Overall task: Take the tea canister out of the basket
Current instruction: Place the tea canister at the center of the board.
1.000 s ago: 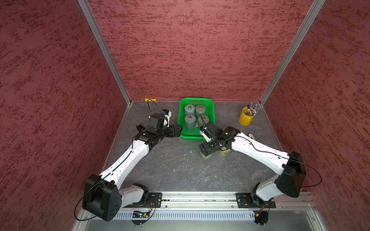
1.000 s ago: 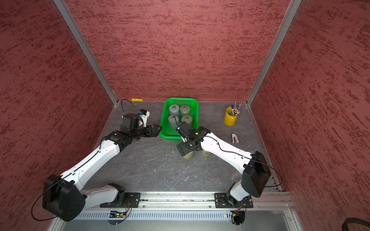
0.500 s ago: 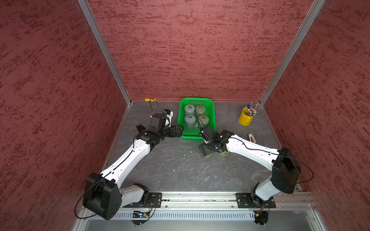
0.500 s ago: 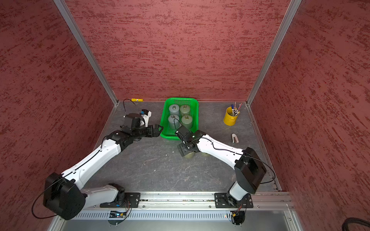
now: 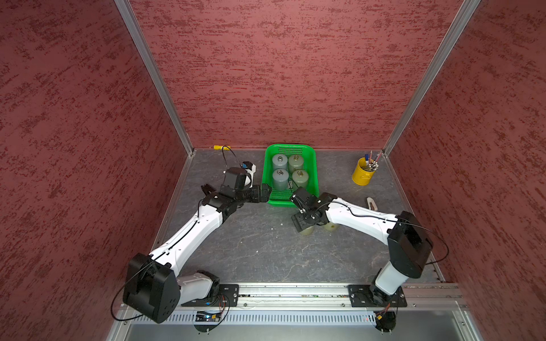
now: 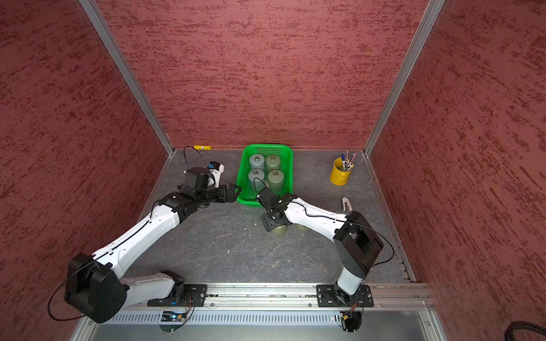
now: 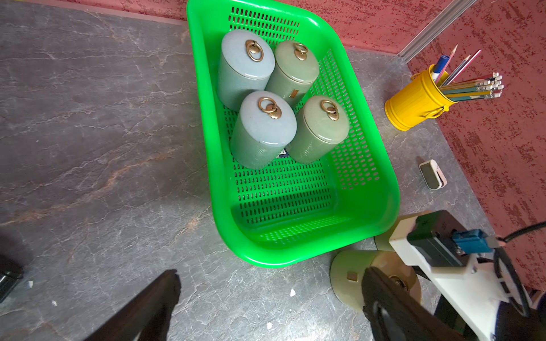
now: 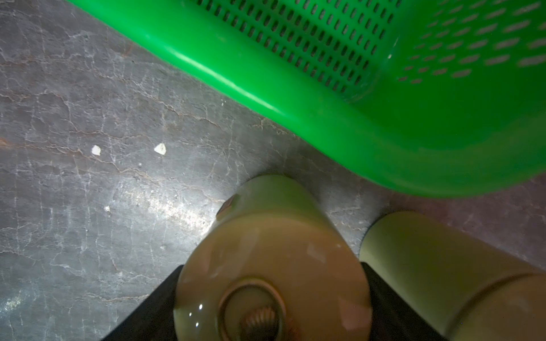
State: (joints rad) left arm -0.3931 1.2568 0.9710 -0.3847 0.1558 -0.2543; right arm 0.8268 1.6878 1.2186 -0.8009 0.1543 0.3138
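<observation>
Gripping a tea canister (image 8: 266, 242), right hand (image 5: 304, 220) mostly hiding it overhead (left hand (image 7: 270, 298) open)

My right gripper (image 5: 305, 226) is down over a tea canister (image 5: 307, 232) on the table (image 5: 251, 245), just in front of the basket (image 5: 279, 203). Another canister (image 5: 330, 226) stands right beside it; four more canisters (image 5: 280, 178) sit inside the basket.

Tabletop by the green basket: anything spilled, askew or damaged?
Only small white flecks scattered on the tabletop in front of the basket, like chips or crumbs. The four canisters inside stand upright, as do the held canister in the right hand and its neighbour.
</observation>
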